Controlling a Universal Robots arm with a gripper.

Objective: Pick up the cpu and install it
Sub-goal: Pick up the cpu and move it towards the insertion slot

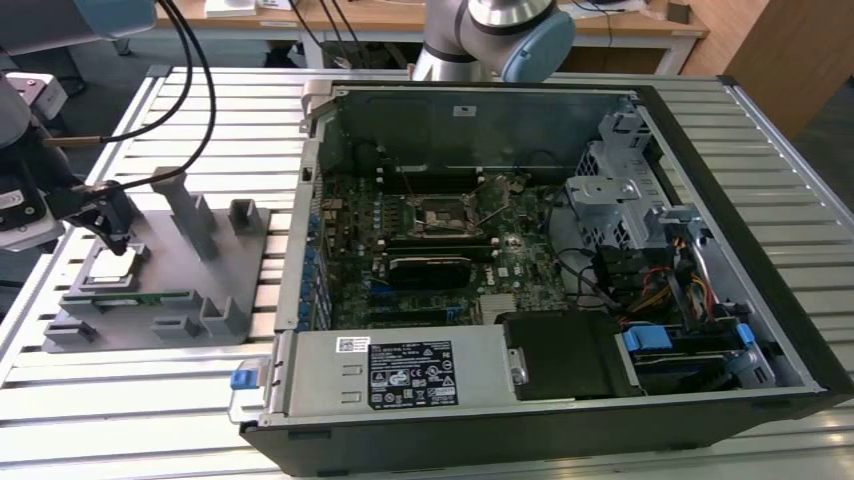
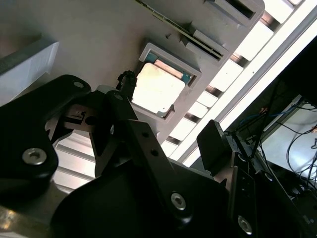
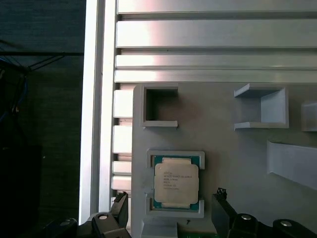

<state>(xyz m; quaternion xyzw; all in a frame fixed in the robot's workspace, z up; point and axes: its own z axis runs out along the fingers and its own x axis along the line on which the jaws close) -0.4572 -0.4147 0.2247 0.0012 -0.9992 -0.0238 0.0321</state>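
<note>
The cpu (image 3: 176, 182), a small square chip with a silvery top and a green rim, lies flat in a raised nest of the grey fixture (image 3: 237, 148). In the exterior view the cpu (image 1: 112, 266) sits at the fixture's left side. My gripper (image 3: 170, 197) hovers just above it, open, with one dark fingertip (image 3: 121, 202) on each side of the chip and nothing held. In the second wrist view the cpu (image 2: 158, 89) glares bright between the fingers of the gripper (image 2: 171, 110). The gripper (image 1: 118, 240) hangs from the arm at the exterior view's left.
An open computer case (image 1: 747, 250) fills the exterior view's right, with the dark square socket (image 1: 441, 215) on its motherboard. A green memory stick (image 1: 142, 297) lies in the fixture's front. Upright grey posts (image 1: 187, 215) rise from the fixture beside the gripper. The slatted table (image 3: 213, 34) lies beneath.
</note>
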